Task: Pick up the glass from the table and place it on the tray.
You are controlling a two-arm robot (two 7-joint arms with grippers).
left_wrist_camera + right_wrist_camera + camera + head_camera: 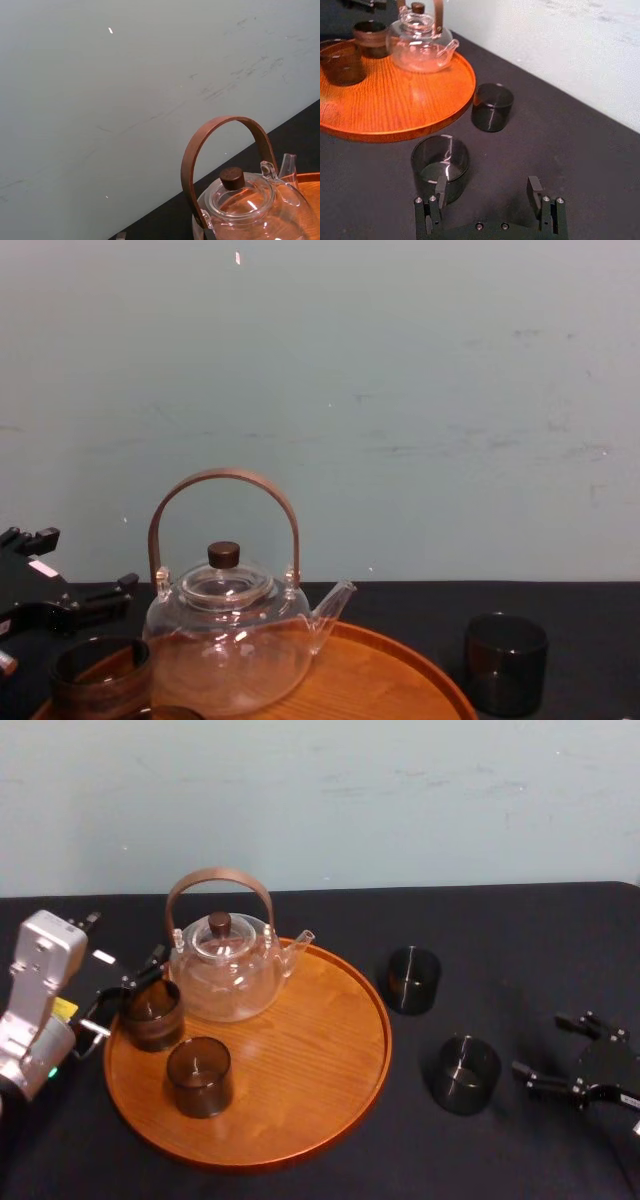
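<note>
Two smoky dark glasses stand on the black table to the right of the tray (340, 1090): a near glass (466, 1073) (440, 161) and a far glass (413, 979) (492, 107) (506, 663). My right gripper (542, 1045) (487, 186) is open above the table just right of the near glass, level with it and not touching. Two more glasses stand on the tray: a front one (199, 1075) and one at the left rim (152, 1013) (100, 676). My left gripper (125, 998) (70, 590) is open beside that left-rim glass, its fingers spread wider than the glass.
A clear glass teapot (225, 968) (250, 205) (228, 640) with an arched wooden handle stands at the back of the tray. A pale wall rises behind the table. The tray's right half is bare wood.
</note>
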